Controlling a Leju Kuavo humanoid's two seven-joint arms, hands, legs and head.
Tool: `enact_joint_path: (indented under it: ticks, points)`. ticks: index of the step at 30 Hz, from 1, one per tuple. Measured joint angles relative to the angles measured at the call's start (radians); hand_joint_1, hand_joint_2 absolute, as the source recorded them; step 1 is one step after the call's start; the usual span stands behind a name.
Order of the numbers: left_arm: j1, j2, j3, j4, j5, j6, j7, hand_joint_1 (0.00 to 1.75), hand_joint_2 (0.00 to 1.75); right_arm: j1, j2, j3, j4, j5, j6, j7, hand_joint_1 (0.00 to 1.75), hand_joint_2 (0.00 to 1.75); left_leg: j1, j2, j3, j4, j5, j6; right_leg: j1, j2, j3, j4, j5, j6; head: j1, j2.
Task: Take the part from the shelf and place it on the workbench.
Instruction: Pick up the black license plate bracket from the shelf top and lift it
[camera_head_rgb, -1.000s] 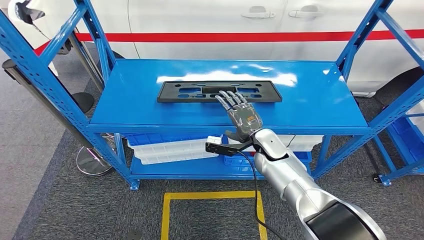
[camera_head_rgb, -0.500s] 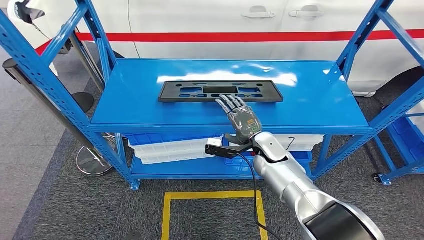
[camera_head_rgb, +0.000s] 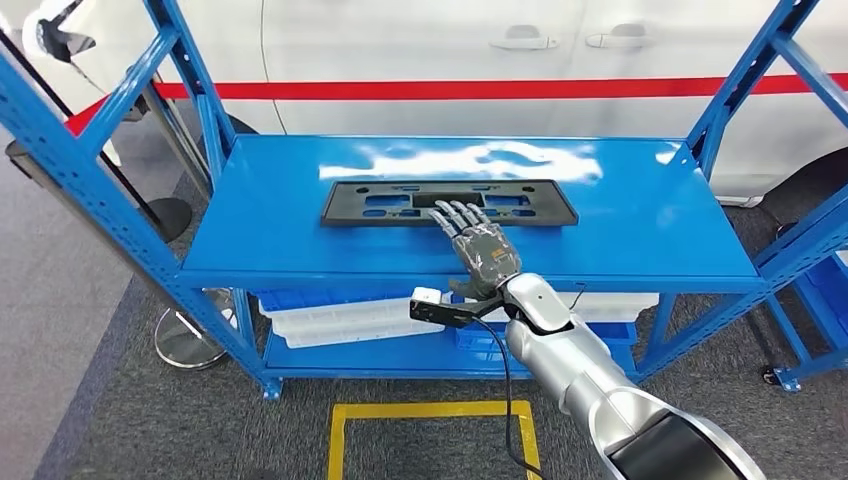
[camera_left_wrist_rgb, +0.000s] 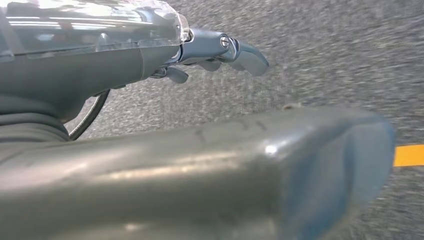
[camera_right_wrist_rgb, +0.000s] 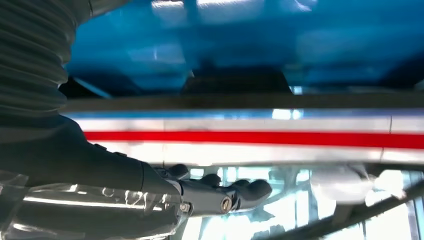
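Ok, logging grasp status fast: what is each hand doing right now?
Left hand: holding nothing, open.
Right hand: open, fingers spread at the black part, not gripping.

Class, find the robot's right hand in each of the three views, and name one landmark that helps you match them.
Head view: right hand at centre, fingertips at the black part.
Left wrist view: not in it.
Right wrist view: right hand low, left of centre.
Shared landmark: the red barrier belt.
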Motion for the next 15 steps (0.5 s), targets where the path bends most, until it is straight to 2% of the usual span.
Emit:
enact_joint_path:
  ticks: [1, 3, 4, 5, 6, 7, 8, 9, 10, 11, 12, 13, 14, 15]
  points:
    - [-0.001, 0.000, 0.001, 0.001, 0.001, -0.001, -0.002, 0.00, 0.00, 0.002, 0.000, 0.003, 0.001, -0.001, 0.000, 0.000, 0.00, 1.75, 0.000, 0.002, 0.008, -0.004, -0.003, -0.007, 0.004, 0.001, 0.006, -0.014, -0.005, -0.006, 0.000, 0.000]
    - [-0.002, 0.000, 0.002, 0.002, 0.002, -0.003, -0.004, 0.00, 0.00, 0.005, 0.002, 0.007, 0.003, -0.002, -0.001, 0.001, 0.00, 1.75, 0.000, 0.004, 0.015, 0.011, 0.012, -0.022, 0.003, 0.004, 0.034, -0.032, -0.020, -0.020, 0.000, 0.000]
    - [-0.003, 0.000, 0.002, 0.002, 0.001, -0.004, -0.005, 0.00, 0.00, 0.006, 0.002, 0.008, 0.003, -0.004, -0.002, 0.002, 0.00, 1.75, 0.001, 0.004, 0.002, 0.050, 0.033, -0.027, 0.001, 0.005, 0.054, -0.043, -0.030, -0.026, 0.000, 0.000]
    - [-0.003, 0.000, 0.002, 0.002, 0.000, -0.004, -0.005, 0.00, 0.00, 0.006, 0.003, 0.009, 0.004, -0.007, -0.003, 0.002, 0.00, 1.75, 0.002, 0.004, -0.029, 0.105, 0.053, -0.032, -0.002, 0.005, 0.077, -0.053, -0.040, -0.031, 0.000, 0.000]
    - [-0.004, 0.001, 0.002, 0.002, -0.001, -0.004, -0.005, 0.00, 0.00, 0.007, 0.004, 0.011, 0.005, -0.009, -0.004, 0.003, 0.00, 1.75, 0.004, 0.005, -0.072, 0.168, 0.062, -0.036, -0.004, 0.005, 0.099, -0.062, -0.051, -0.034, 0.000, 0.000]
    - [-0.004, 0.001, 0.003, 0.002, -0.002, -0.004, -0.004, 0.00, 0.00, 0.009, 0.004, 0.013, 0.006, -0.013, -0.005, 0.003, 0.00, 1.75, 0.006, 0.005, -0.119, 0.224, 0.053, -0.040, -0.004, 0.005, 0.121, -0.069, -0.065, -0.036, 0.000, 0.000]
    - [-0.002, 0.001, 0.003, 0.002, -0.002, -0.004, -0.004, 0.00, 0.00, 0.013, 0.005, 0.016, 0.007, -0.016, -0.006, 0.003, 0.00, 1.75, 0.009, 0.005, -0.161, 0.260, 0.020, -0.044, -0.005, 0.006, 0.143, -0.073, -0.080, -0.036, 0.000, 0.000]
    - [0.000, 0.001, 0.004, 0.002, -0.002, -0.004, -0.004, 0.00, 0.00, 0.017, 0.005, 0.019, 0.008, -0.017, -0.006, 0.003, 0.00, 1.75, 0.011, 0.005, -0.196, 0.273, -0.025, -0.048, -0.006, 0.007, 0.167, -0.076, -0.097, -0.036, 0.000, 0.000]
    - [0.003, 0.002, 0.005, 0.002, -0.001, -0.005, -0.003, 0.00, 0.00, 0.020, 0.005, 0.021, 0.009, -0.019, -0.006, 0.003, 0.00, 1.75, 0.014, 0.005, -0.222, 0.262, -0.068, -0.051, -0.007, 0.009, 0.193, -0.077, -0.114, -0.034, 0.000, 0.000]
    - [0.005, 0.002, 0.006, 0.002, -0.001, -0.006, -0.001, 0.00, 0.00, 0.023, 0.005, 0.023, 0.010, -0.021, -0.006, 0.003, 0.00, 1.75, 0.016, 0.005, -0.239, 0.231, -0.090, -0.053, -0.008, 0.011, 0.220, -0.077, -0.132, -0.030, 0.000, 0.000]
    - [0.007, 0.002, 0.008, 0.003, -0.001, -0.007, 0.001, 0.00, 0.00, 0.026, 0.006, 0.025, 0.012, -0.024, -0.005, 0.002, 0.00, 1.75, 0.018, 0.005, -0.249, 0.183, -0.072, -0.054, -0.010, 0.013, 0.248, -0.076, -0.152, -0.026, 0.000, 0.000]
    - [0.010, 0.002, 0.010, 0.003, -0.001, -0.008, 0.002, 0.00, 0.00, 0.030, 0.006, 0.027, 0.013, -0.029, -0.002, 0.001, 0.00, 1.75, 0.020, 0.006, -0.254, 0.122, 0.005, -0.052, -0.010, 0.014, 0.271, -0.076, -0.173, -0.022, 0.000, 0.000]
    - [0.013, 0.003, 0.012, 0.005, -0.002, -0.008, 0.002, 0.00, 0.00, 0.035, 0.007, 0.030, 0.015, -0.037, 0.002, -0.001, 0.00, 1.75, 0.020, 0.007, -0.260, 0.070, 0.100, -0.047, -0.009, 0.016, 0.292, -0.069, -0.194, -0.016, 0.000, 0.000]
    - [0.016, 0.004, 0.013, 0.006, -0.004, -0.007, 0.000, 0.00, 0.00, 0.039, 0.009, 0.032, 0.017, -0.044, 0.007, -0.003, 0.00, 1.75, 0.018, 0.007, -0.261, 0.038, 0.183, -0.041, -0.008, 0.019, 0.305, -0.064, -0.214, -0.010, 0.000, 0.000]
